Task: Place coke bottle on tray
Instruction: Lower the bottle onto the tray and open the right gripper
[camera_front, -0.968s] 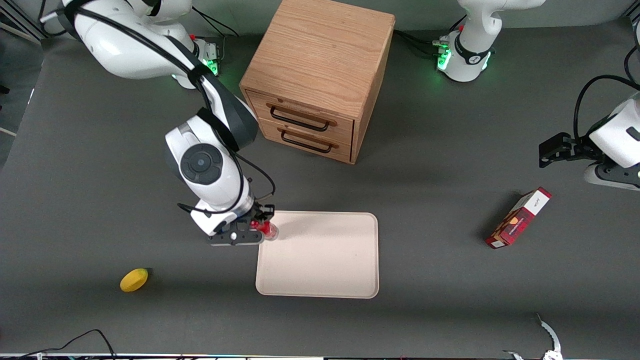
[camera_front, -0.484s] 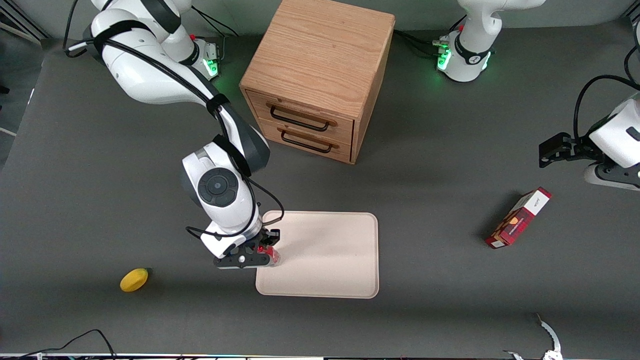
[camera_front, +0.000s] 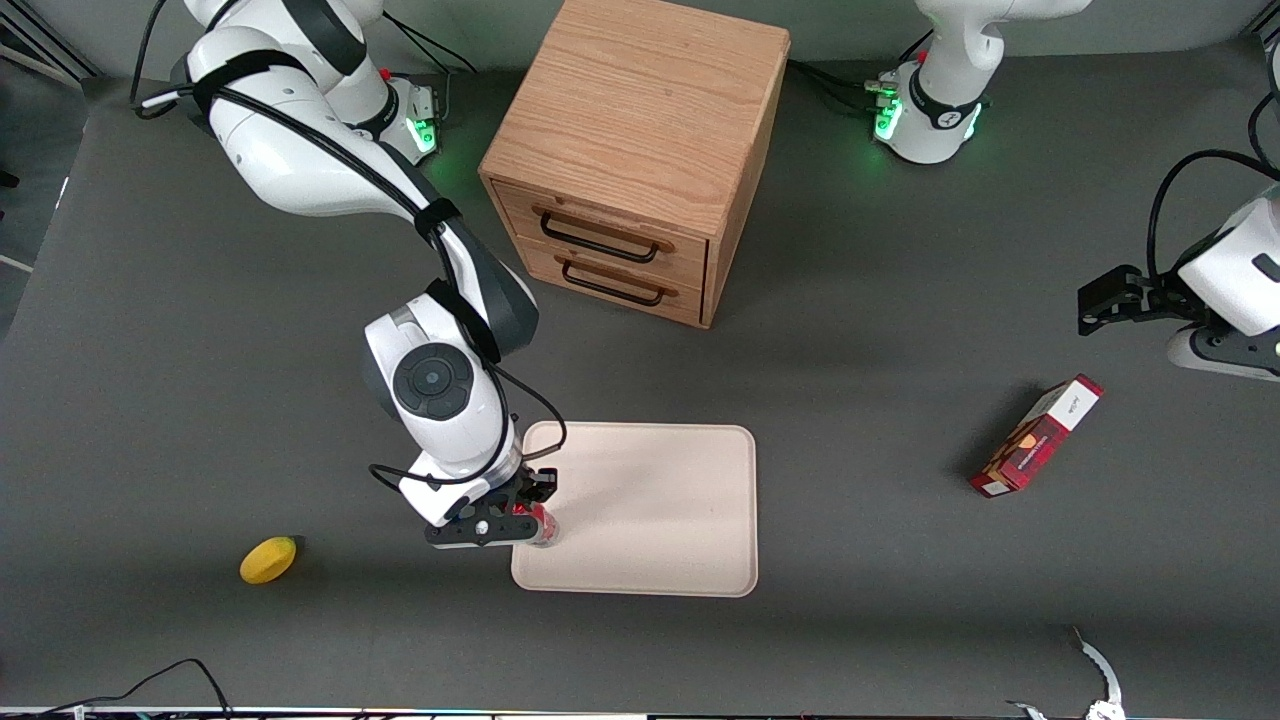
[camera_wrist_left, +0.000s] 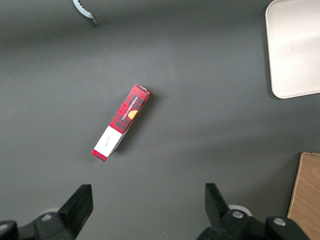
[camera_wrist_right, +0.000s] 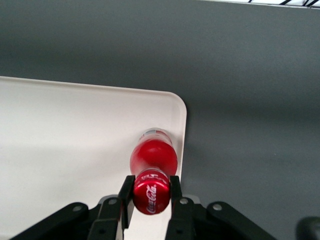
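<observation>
Glossy red plastic, round-shouldered with white script on its cap, the coke bottle (camera_wrist_right: 153, 165) stands upright between the gripper (camera_wrist_right: 152, 192) fingers (camera_wrist_right: 126, 196), which clamp its cap. Its clear base sits below them over the smooth cream tray (camera_wrist_right: 60, 135), just inside a rounded corner.

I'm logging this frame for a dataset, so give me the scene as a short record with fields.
end effector: shut on the coke bottle's cap, over the tray's edge nearest the working arm
coke bottle: upright, base over the tray near a corner
tray: flat on the table, in front of the drawer cabinet
lemon: on the table toward the working arm's end
carton box: toward the parked arm's end
</observation>
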